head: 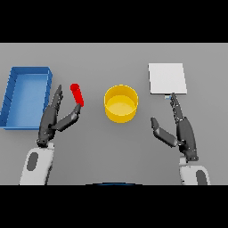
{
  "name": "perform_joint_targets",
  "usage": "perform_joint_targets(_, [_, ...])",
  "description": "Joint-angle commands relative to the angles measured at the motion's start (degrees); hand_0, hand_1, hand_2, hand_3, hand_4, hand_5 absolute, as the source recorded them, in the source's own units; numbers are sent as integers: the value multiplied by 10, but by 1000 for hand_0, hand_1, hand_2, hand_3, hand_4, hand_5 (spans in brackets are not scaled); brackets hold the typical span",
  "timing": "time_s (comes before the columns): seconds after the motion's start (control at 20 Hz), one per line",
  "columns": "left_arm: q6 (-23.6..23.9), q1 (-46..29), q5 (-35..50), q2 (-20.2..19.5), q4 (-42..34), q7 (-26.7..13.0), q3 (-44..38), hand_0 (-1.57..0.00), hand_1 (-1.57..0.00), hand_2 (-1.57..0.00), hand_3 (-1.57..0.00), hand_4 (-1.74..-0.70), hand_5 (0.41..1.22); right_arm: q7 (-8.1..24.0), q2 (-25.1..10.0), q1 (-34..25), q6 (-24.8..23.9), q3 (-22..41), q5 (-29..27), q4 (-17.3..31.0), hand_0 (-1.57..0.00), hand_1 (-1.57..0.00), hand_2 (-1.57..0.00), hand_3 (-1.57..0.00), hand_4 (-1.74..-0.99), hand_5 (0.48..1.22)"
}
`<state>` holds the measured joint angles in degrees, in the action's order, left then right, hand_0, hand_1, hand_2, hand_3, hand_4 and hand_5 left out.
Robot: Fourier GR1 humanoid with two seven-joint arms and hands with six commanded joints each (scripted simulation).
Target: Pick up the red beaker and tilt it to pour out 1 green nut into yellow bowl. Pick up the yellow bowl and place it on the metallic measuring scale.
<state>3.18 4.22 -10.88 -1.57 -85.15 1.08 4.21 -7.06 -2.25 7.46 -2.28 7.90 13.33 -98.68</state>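
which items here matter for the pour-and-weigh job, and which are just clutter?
Job items:
- red beaker, by the left robot hand
- yellow bowl, centre
- metallic measuring scale, beyond the right robot hand

Lying about:
- blue bin, far left

No green nut is visible.

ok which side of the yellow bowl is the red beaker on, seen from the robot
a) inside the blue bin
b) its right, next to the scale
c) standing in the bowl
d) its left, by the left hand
d: the red beaker lies on the robot's left of the yellow bowl, at the thumb tip of the left hand, outside the blue bin and away from the scale.
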Motion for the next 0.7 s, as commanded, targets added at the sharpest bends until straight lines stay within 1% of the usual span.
perform_joint_targets(0.0, [6,21,-3,5,24,2,-3,1,1,1,1,-1153,638,7,6,-3,-4,3,4,5,1,1,1,1,-1193,658])
perform_joint_targets(0.05, [12,33,-7,5,48,13,-7,1,1,1,1,-1153,636,11,8,-7,-5,2,3,6,1,1,1,1,-1204,661])
perform_joint_targets(0.1, [11,50,-4,1,70,17,-15,1,1,1,1,-1150,632,10,6,-9,-4,1,3,8,1,1,1,1,-1213,664])
perform_joint_targets(0.2, [17,81,-4,6,105,22,-22,1,1,1,1,-1154,629,2,3,-9,-4,-5,-1,17,1,1,1,1,-1229,667])
perform_joint_targets(0.3, [17,102,4,7,143,41,-35,1,1,1,1,-1175,635,3,5,-12,-5,-6,-4,12,1,1,1,1,-1233,666])
perform_joint_targets(0.35, [19,112,4,6,158,53,-39,1,1,1,1,-1180,635,8,2,-15,-5,-9,-5,15,1,1,1,1,-1239,668])
perform_joint_targets(0.4, [19,125,6,4,177,59,-45,1,1,1,1,-1183,631,5,0,-13,-3,-8,-3,17,1,1,1,1,-1245,670])
perform_joint_targets(0.5, [26,144,-3,9,212,75,-45,1,1,1,1,-1206,636,8,2,-13,-4,-3,1,12,1,1,1,1,-1247,673])
perform_joint_targets(0.55, [34,158,-8,12,230,81,-47,1,1,1,1,-1221,643,3,1,-3,-2,-1,3,6,1,1,1,1,-1247,675])
perform_joint_targets(0.6, [38,174,-12,10,250,80,-50,1,1,1,1,-1230,649,8,3,-7,-2,1,5,7,1,1,1,1,-1247,679])
perform_joint_targets(0.65, [44,186,-17,9,264,97,-51,1,1,1,1,-1242,657,8,4,-7,-3,1,3,6,1,1,1,1,-1250,683])
